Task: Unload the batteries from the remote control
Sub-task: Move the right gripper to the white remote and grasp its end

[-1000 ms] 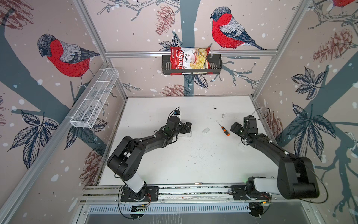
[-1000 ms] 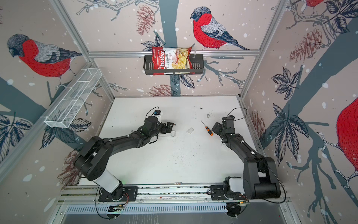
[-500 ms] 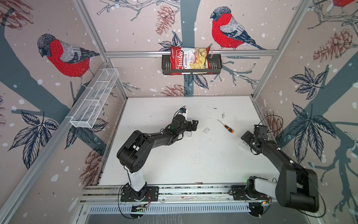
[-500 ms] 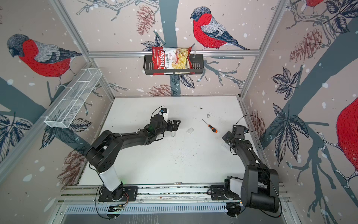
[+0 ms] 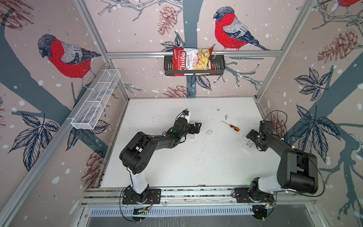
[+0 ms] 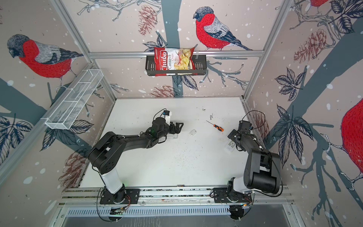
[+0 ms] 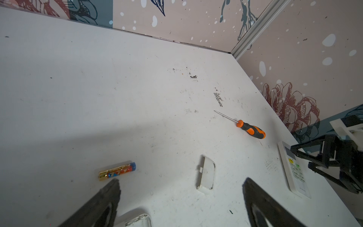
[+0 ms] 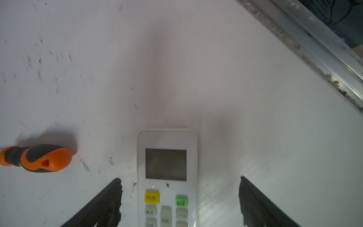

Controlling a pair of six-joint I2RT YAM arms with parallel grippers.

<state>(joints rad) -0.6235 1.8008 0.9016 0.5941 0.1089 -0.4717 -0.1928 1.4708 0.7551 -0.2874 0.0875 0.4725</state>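
Buttons up, the remote control [image 8: 167, 141] lies on the counter [image 8: 255, 98] inside the right pincer [image 8: 180, 180], which is spread wide and touches neither side. Equally wide and holding nothing, the left pincer [image 7: 181, 182] hovers near an orange-and-gold battery [image 7: 117, 173] and a loose white cover [image 7: 205, 174].

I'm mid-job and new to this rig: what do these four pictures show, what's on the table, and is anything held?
Two black robot arms stand at the near edge of a white table. The two wide pictures look down from overhead, nearly alike; the other two come from a camera on each wrist. On the table lie a loose battery, a white battery cover, a screwdriver and the remote, buttons up. The left gripper is open and empty. The right gripper is open astride the remote, not gripping it.
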